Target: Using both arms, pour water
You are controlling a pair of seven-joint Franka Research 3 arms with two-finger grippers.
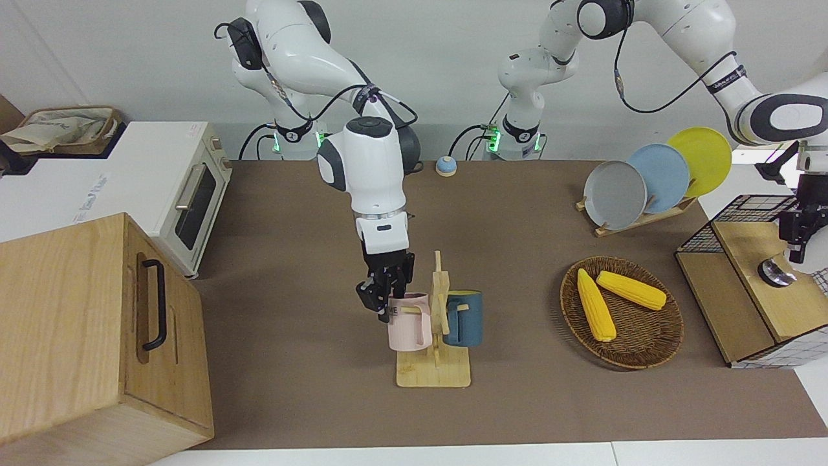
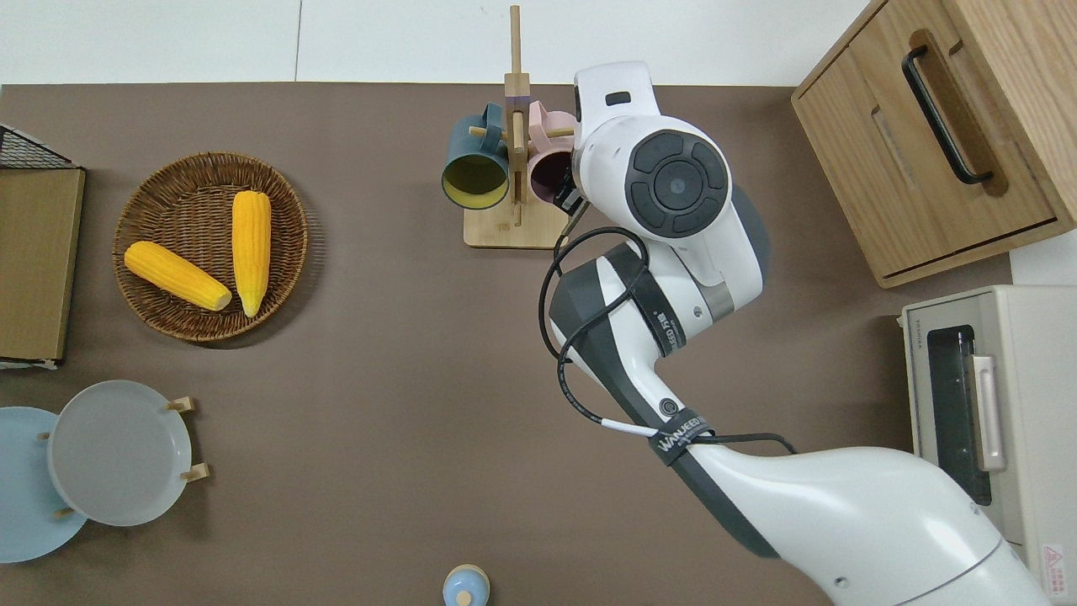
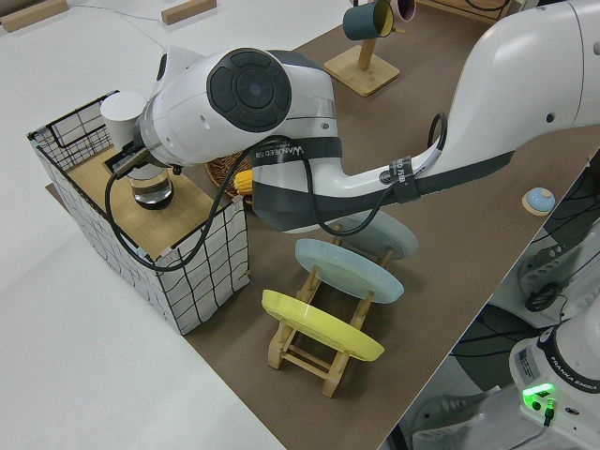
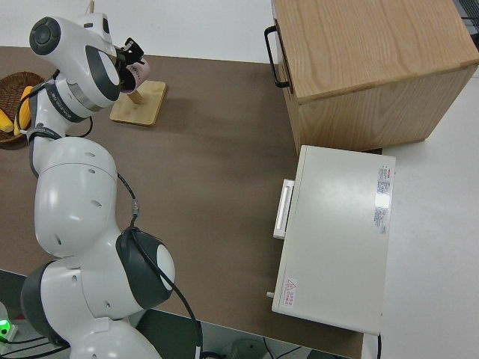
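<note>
A wooden mug rack (image 1: 433, 375) stands mid-table with a pink mug (image 1: 407, 327) and a dark blue mug (image 1: 466, 320) hung on its pegs. My right gripper (image 1: 385, 298) is at the pink mug's mouth, fingers astride its rim and closing on it. In the overhead view the arm's wrist hides most of this gripper beside the pink mug (image 2: 551, 168). My left gripper (image 1: 799, 249) holds a white vessel with a clear, dark-ended lower part on the wooden shelf of a wire crate (image 1: 750, 207). The vessel also shows in the left side view (image 3: 150, 187).
A wicker basket (image 1: 621, 353) with two corn cobs lies between the rack and the crate. A plate rack (image 1: 614, 194) stands nearer the robots. A wooden cabinet (image 1: 97, 336) and a toaster oven (image 1: 187, 194) fill the right arm's end. A small blue bell (image 1: 445, 166) sits by the arm bases.
</note>
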